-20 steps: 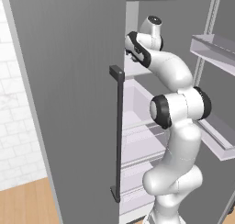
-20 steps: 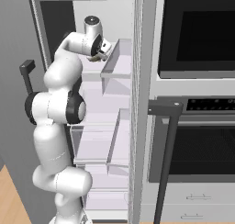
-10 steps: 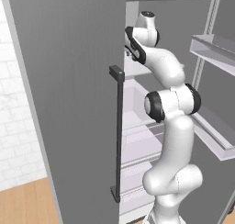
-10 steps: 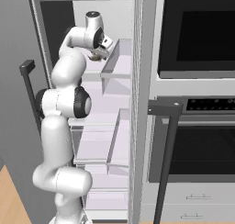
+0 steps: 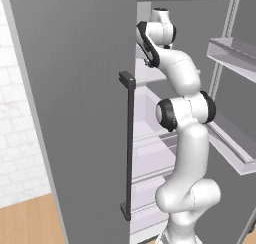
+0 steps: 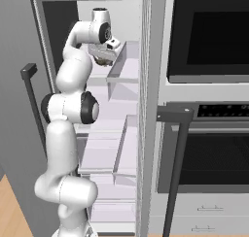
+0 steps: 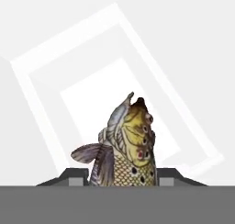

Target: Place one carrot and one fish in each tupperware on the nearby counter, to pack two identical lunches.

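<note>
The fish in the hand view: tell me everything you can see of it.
The fish has yellow-olive scaly skin with dark spots, a grey fin fanned to its left and a head with open mouth at its top. It stands lengthwise between the tool fingertips, over a pale white fridge shelf. Contact with the fingertips is unclear.

— What sort of place is this?
— A home kitchen. A tall grey fridge (image 5: 75,113) stands open, its door carrying a long dark handle (image 5: 129,143), with pale shelves (image 6: 104,153) stacked inside.
— Anything else?
— Just beside the fridge, a built-in wall oven (image 6: 214,129) with dark glass and a bar handle (image 6: 174,173), drawers (image 6: 209,214) beneath, white brick wall (image 5: 20,153), and orange plank floor (image 5: 30,223).
</note>
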Robot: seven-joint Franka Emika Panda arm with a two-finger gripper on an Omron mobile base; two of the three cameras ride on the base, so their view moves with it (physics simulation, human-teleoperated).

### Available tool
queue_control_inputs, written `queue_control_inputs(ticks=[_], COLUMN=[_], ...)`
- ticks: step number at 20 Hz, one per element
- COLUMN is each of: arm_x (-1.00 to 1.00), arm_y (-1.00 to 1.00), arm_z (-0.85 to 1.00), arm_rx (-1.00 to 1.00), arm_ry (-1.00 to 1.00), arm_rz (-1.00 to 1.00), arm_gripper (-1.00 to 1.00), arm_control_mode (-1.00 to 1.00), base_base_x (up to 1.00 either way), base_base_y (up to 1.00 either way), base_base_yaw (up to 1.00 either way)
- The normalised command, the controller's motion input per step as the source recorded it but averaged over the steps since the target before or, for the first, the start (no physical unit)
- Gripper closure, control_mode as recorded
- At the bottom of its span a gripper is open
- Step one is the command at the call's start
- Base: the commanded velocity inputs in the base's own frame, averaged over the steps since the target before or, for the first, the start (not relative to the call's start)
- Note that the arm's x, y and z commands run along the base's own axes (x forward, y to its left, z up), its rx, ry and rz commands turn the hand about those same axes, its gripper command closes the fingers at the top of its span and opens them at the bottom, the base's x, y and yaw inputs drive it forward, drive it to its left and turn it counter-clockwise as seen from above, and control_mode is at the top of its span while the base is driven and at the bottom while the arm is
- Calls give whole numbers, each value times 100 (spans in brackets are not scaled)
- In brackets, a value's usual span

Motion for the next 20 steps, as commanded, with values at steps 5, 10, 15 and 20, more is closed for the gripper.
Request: queue_control_inputs(ticks=[5,10,15,20], arm_x=[-100,-100,-100,-100], arm_y=[0,-11,-25,-3], arm_z=[-85,-55,-30,-30], arm_rx=[-12,-2,0,0], arm_ry=[-7,-30,-26,-8], arm_rz=[-2,0,0,0], arm_gripper=[100,100,100,100], arm_control_mode=[-100,-100,-100,-100], base_base_x=[0,0,0,0], base_base_y=[0,0,0,0], base_base_yaw=[0,0,0,0])
